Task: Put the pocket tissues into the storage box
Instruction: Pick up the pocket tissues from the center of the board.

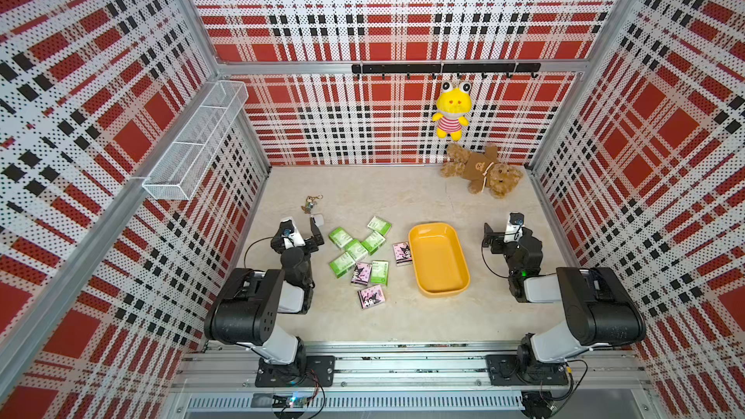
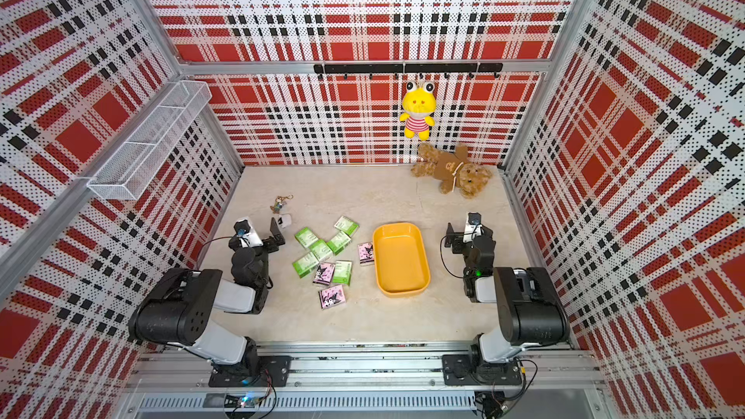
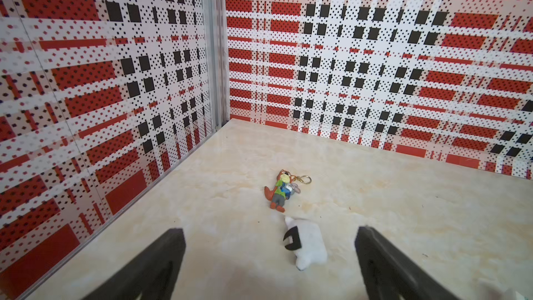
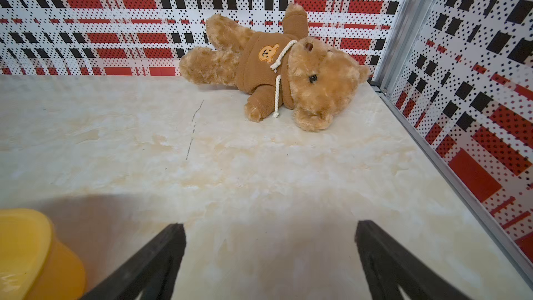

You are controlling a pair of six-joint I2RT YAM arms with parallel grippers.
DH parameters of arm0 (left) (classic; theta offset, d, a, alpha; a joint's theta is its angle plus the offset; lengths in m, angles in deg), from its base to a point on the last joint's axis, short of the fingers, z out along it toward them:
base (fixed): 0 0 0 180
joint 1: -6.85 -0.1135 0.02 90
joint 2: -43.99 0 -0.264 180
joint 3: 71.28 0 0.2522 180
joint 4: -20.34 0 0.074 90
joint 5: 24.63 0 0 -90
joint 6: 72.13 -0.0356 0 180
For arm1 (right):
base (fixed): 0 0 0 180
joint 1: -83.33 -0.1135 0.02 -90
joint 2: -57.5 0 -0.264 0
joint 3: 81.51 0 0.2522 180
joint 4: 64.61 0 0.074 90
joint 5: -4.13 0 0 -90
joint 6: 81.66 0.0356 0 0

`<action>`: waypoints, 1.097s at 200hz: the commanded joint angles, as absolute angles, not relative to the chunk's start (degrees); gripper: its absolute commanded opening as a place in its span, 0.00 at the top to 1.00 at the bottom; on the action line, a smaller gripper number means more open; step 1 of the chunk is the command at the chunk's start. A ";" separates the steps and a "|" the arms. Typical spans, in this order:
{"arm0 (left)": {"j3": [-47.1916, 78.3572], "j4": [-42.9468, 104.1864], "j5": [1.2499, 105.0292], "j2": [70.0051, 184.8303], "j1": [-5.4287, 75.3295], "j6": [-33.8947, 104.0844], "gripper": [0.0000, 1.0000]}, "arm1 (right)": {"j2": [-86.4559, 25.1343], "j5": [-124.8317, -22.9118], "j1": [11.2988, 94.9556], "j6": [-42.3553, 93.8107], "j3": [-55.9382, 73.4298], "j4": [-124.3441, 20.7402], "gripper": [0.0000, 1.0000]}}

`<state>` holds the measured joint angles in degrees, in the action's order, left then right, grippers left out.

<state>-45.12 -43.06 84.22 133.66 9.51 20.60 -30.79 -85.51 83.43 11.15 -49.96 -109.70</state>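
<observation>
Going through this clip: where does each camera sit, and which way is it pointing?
Both top views: high above the front rail, looking down toward the back wall; left arm and right arm flank tissue packets and yellow box.
Left wrist: on the left arm, facing the back left corner; open left gripper, keychain, white toy.
Right wrist: on the right arm, facing the back right corner; open right gripper, teddy bear, yellow box.
Shared: top views also show keychain and teddy bear.

tissues [image 1: 356,250] crowded, tabletop [image 1: 403,324] bare beside storage box [image 1: 439,259]
</observation>
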 commanded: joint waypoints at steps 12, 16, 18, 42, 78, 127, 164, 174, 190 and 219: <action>-45.30 -44.66 84.38 133.91 9.62 20.16 0.01 | -30.91 -85.80 82.99 11.08 -49.68 -110.88 0.00; -45.30 -44.65 84.43 133.93 9.60 20.13 0.01 | -30.91 -85.78 83.06 11.08 -49.69 -110.86 0.00; -45.30 -44.65 84.44 133.91 9.65 20.13 0.01 | -30.91 -85.76 82.98 11.07 -49.67 -110.92 0.00; -45.30 -44.65 84.36 133.89 9.57 20.16 0.01 | -30.89 -85.78 83.01 11.09 -49.68 -110.91 0.00; -45.22 -44.69 84.27 133.98 9.46 20.15 0.01 | -30.89 -85.73 83.01 11.08 -49.67 -110.87 0.00; -45.22 -44.66 83.03 133.92 9.01 20.42 0.01 | -30.90 -85.78 83.00 11.07 -49.66 -110.86 0.00; -43.19 -37.76 86.82 129.22 12.03 17.68 0.01 | -24.51 -88.56 81.08 9.60 -43.36 -95.43 0.00; -42.25 -33.97 89.23 125.94 14.51 15.60 0.01 | -21.70 -89.98 79.93 8.65 -41.04 -90.38 0.00; -41.22 -28.28 91.41 119.84 17.81 13.76 0.01 | -16.99 -91.78 77.37 6.45 -38.78 -85.28 0.00; -35.82 -9.84 87.34 108.89 18.19 21.00 0.01 | -11.81 -95.86 71.40 8.73 -28.45 -64.19 0.00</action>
